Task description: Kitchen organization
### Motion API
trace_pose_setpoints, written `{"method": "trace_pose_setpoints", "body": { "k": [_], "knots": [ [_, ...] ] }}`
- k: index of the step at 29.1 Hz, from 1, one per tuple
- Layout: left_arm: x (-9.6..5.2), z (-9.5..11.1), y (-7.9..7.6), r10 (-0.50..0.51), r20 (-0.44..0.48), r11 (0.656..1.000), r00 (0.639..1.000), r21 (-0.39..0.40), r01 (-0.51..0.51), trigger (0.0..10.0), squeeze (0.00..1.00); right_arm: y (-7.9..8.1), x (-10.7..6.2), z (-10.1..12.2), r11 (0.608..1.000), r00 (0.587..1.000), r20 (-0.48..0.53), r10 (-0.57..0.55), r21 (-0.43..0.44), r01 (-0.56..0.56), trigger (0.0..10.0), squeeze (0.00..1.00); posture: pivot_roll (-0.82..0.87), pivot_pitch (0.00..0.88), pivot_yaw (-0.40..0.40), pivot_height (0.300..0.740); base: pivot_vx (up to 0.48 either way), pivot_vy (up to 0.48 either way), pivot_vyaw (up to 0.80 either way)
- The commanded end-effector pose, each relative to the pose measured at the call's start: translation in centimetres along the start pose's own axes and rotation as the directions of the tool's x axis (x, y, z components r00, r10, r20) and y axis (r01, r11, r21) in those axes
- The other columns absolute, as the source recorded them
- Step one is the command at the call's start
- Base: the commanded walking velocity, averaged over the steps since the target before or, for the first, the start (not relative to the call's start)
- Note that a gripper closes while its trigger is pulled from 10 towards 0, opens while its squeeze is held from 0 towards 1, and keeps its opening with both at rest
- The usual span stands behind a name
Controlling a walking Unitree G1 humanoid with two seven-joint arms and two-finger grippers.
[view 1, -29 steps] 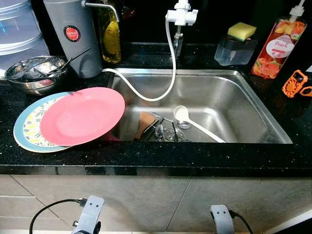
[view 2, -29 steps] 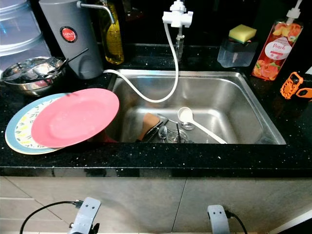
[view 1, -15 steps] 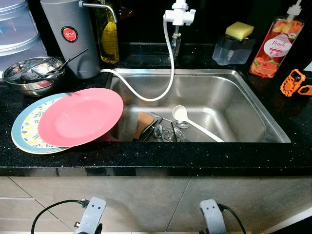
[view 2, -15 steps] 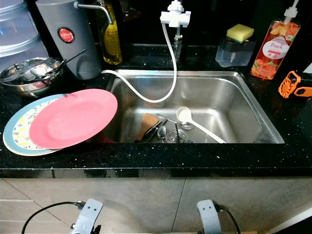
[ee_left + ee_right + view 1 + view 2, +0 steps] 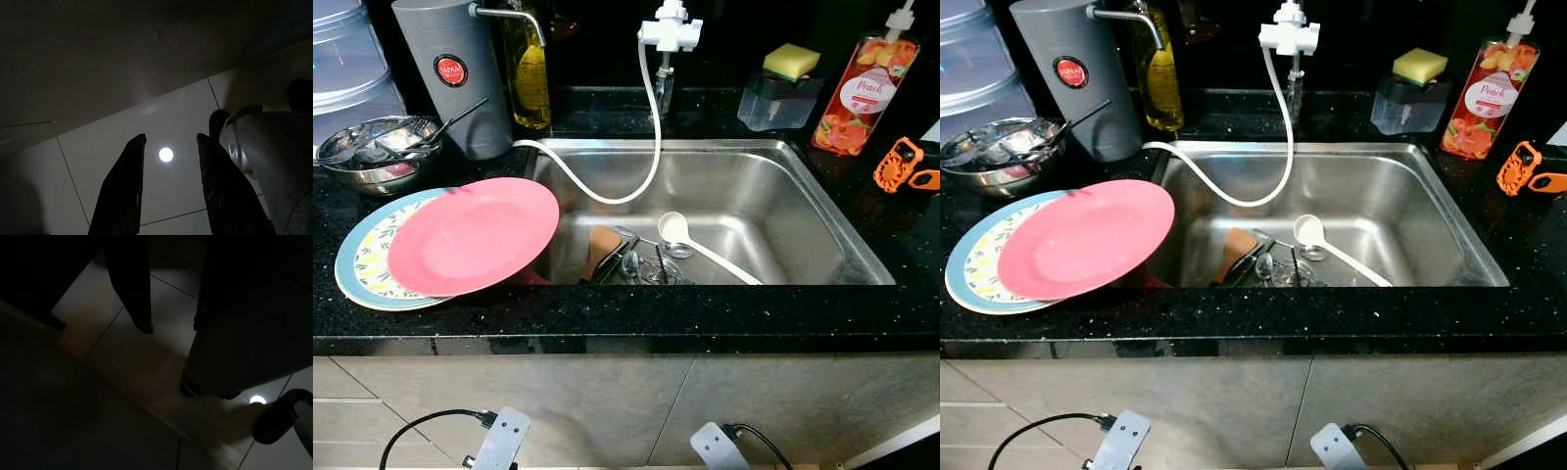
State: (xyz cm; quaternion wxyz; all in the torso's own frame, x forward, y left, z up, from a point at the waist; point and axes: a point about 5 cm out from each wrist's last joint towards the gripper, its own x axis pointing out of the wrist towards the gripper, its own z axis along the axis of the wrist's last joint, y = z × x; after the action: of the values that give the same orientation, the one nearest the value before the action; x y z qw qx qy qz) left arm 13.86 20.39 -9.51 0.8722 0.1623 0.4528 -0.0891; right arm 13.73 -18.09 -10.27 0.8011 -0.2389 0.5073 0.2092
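Stainless steel sink [image 5: 783, 211] set into a black speckled table [image 5: 607, 318], seen from above. In the basin, toward 7 o'clock, lay a cluster of dishes: a brown item [image 5: 601, 247], glassware [image 5: 651, 269] and a white ladle [image 5: 703, 247] whose bowl pointed to 11 o'clock and handle to 4 o'clock. A white hose [image 5: 636, 166] looped from the white tap [image 5: 668, 26] at 12 o'clock down into the basin and out over its left rim toward the grey water filter jug [image 5: 445, 73].

At 9 o'clock of the sink, a pink plate [image 5: 475, 235] lay on top of a blue-rimmed patterned plate [image 5: 362, 259], its edge overhanging the basin. Behind them, at 10 o'clock, stood a steel bowl [image 5: 372, 157] holding cutlery, and an oil bottle [image 5: 530, 69] stood just beside the jug. At 1 o'clock, a yellow sponge [image 5: 791, 61] rested on a clear soap dispenser [image 5: 778, 98]; a peach soap bottle [image 5: 862, 93] stood at 2 o'clock, with an orange tool [image 5: 904, 166] near it.

Both arms hung low before the cabinet front. Left pincer [image 5: 168, 191] was spread, empty, over pale floor tiles [image 5: 161, 122]. Right pincer [image 5: 171, 318] was also spread, empty, in deep shade
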Motion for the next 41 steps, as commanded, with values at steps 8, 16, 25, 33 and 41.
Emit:
{"method": "trace_pose_setpoints", "body": {
  "k": [8, 16, 25, 33, 41],
  "knots": [
    [0.0, -0.1, 0.1, 0.006, -0.017, 1.0, 1.0, 0.015, -0.006, 10.0, 0.0, -0.4, -0.3, -1.3, 1.0, 0.999, -0.037, -0.001, 0.007, 0.001, 10.0, 0.0, 0.13, 0.0, -0.021, 0.74, 0.0, 0.0, 0.0],
    [0.0, -0.2, 0.5, 0.009, -0.026, 0.999, 1.0, 0.033, -0.008, 10.0, 0.0, -0.2, -0.4, -1.6, 1.0, 0.999, -0.037, -0.002, 0.02, 0.003, 10.0, 0.0, 0.13, 0.0, -0.007, 0.74, 0.0, 0.0, 0.0],
    [0.1, 0.2, 0.7, 0.012, -0.01, 0.999, 1.0, 0.03, -0.012, 10.0, 0.0, 0.3, -0.2, -1.3, 1.0, 0.999, -0.035, 0.009, 0.003, -0.009, 10.0, 0.0, 0.14, 0.0, -0.011, 0.74, 0.0, 0.0, 0.0],
    [-0.2, -0.5, 0.9, 0.013, -0.03, 0.999, 0.999, 0.043, -0.012, 10.0, 0.0, 0.2, -0.2, -1.3, 1.0, 1.0, -0.028, 0.008, 0.006, -0.008, 10.0, 0.0, 0.13, 0.0, -0.01, 0.74, 0.0, 0.0, 0.0],
    [-0.2, -0.6, 0.9, 0.013, -0.029, 0.999, 0.999, 0.045, -0.011, 10.0, 0.0, 0.3, -0.2, -1.2, 1.0, 0.999, -0.031, 0.021, -0.011, -0.022, 10.0, 0.0, 0.14, 0.0, -0.014, 0.74, 0.0, 0.0, 0.0]
  ]
}}
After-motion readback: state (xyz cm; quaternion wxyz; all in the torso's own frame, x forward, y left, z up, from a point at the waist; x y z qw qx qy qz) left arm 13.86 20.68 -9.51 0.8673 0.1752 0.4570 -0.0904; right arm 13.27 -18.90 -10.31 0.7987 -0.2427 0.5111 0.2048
